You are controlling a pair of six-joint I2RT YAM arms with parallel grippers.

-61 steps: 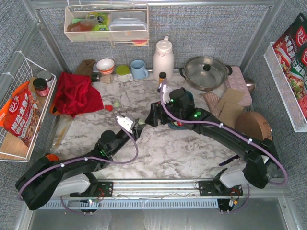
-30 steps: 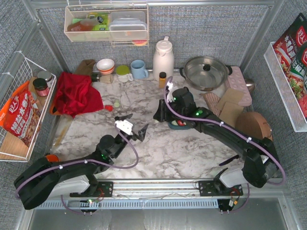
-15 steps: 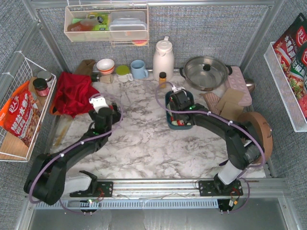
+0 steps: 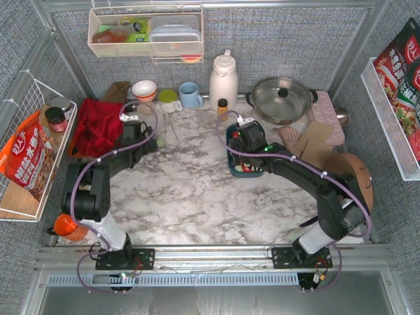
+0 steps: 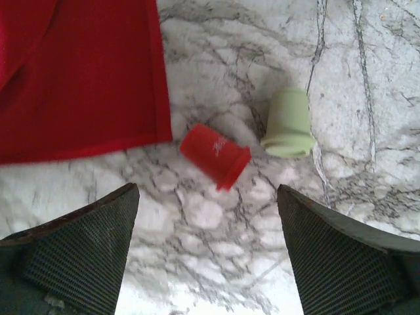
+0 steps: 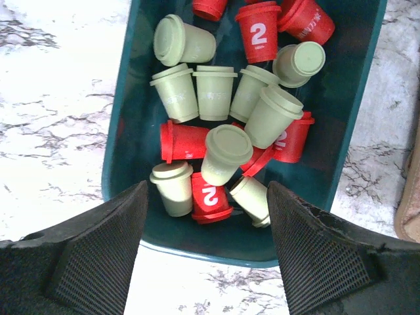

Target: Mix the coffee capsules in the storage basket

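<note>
The left hand [image 5: 207, 195], spread, hangs over a red capsule [image 5: 215, 155] and a green capsule [image 5: 287, 123] on the surface [image 5: 216, 262]; the right hand [image 6: 207, 191], spread, over the basket [image 6: 130, 125] of capsules [image 6: 226, 147].

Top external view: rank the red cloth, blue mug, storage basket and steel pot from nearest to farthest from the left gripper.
Measured from the left gripper:
1. the red cloth, right beside it on the left
2. the blue mug, at the back, a little to the right
3. the storage basket, mid-table, well to the right
4. the steel pot, back right, farthest
</note>
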